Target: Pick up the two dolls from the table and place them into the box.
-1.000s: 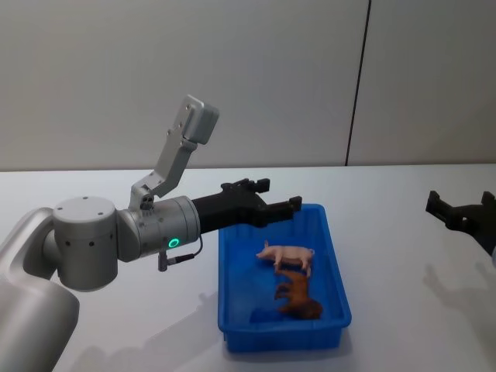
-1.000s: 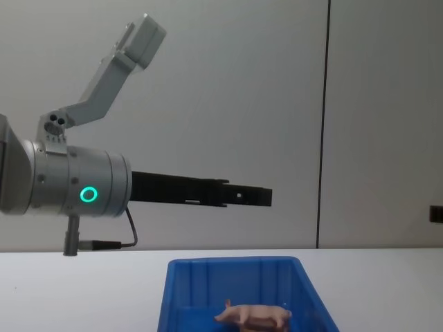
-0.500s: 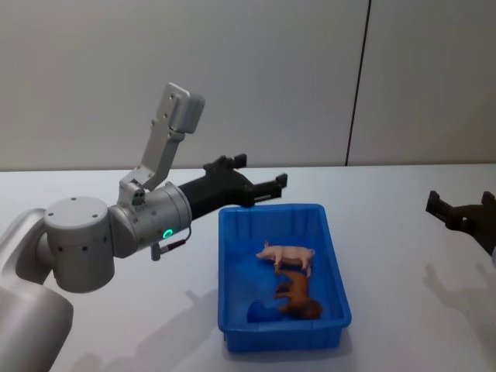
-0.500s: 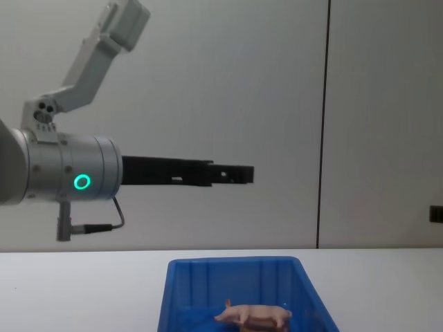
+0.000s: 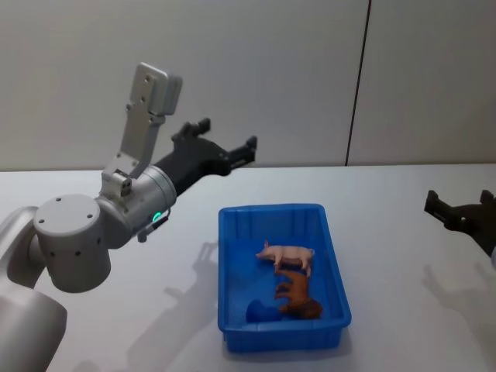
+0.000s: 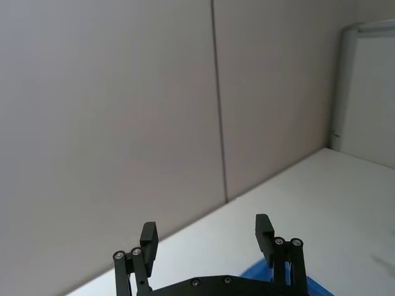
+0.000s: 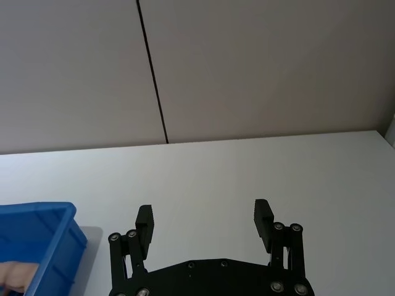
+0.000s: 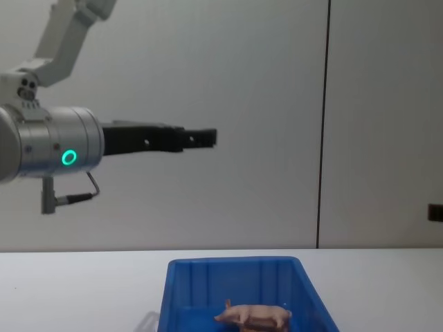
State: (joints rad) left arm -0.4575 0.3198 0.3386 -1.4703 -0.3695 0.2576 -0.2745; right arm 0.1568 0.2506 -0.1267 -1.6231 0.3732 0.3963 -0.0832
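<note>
Already done, by the look of it: pink pig [image 5: 286, 254] and brown animal [image 5: 297, 297] lying inside blue box [image 5: 232, 256] on table [image 5: 387, 225]. Little risk beyond clipping the box rim. Left gripper [image 5: 227, 145] raised high, spread wide, empty; right gripper [image 7: 203, 219] parked aside, likewise wide and empty

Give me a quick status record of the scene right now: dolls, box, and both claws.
pig doll: in the box, pale pink
brown doll: in the box, just nearer the robot than the pig
box: blue bin on the white table
left claw: open, empty, raised above the table left of the box
right claw: open, empty, at the table's right side, away from the box
dolls left on table: none seen
</note>
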